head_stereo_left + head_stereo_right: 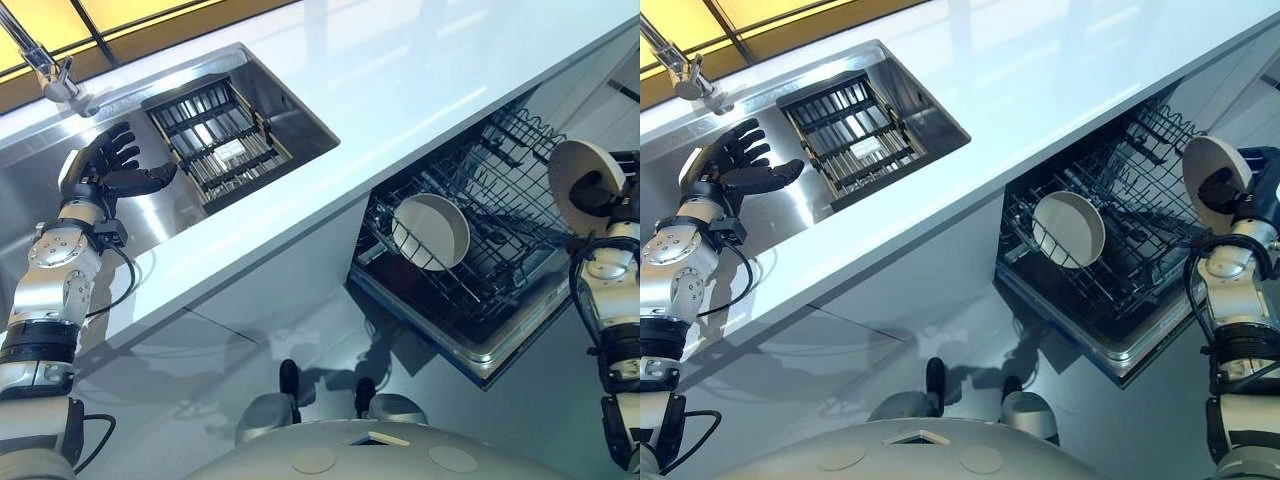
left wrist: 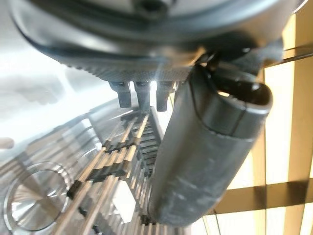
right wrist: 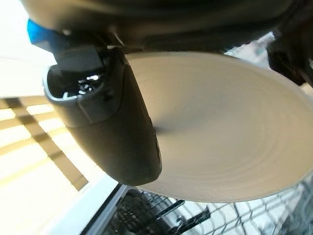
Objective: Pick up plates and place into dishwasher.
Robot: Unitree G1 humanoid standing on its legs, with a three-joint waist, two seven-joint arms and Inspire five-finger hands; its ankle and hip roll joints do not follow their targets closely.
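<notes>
My right hand [image 1: 601, 193] is shut on a cream plate [image 1: 577, 167], held upright above the right end of the dishwasher's lower rack [image 1: 505, 215]. The right wrist view has the thumb [image 3: 108, 121] pressed across the plate's face [image 3: 230, 132]. A second cream plate [image 1: 430, 232] stands tilted among the tines at the rack's left. My left hand [image 1: 112, 160] hovers open over the steel sink [image 1: 165, 215], fingers spread, holding nothing. Its thumb [image 2: 210, 147] shows in the left wrist view.
A dark slatted drying rack [image 1: 217, 137] sits in the sink's right part, with the drain [image 2: 34, 203] beside it. A faucet [image 1: 45, 65] rises at the back left. The pale countertop [image 1: 400, 80] runs between sink and dishwasher. The dishwasher door [image 1: 470, 345] lies open below the rack.
</notes>
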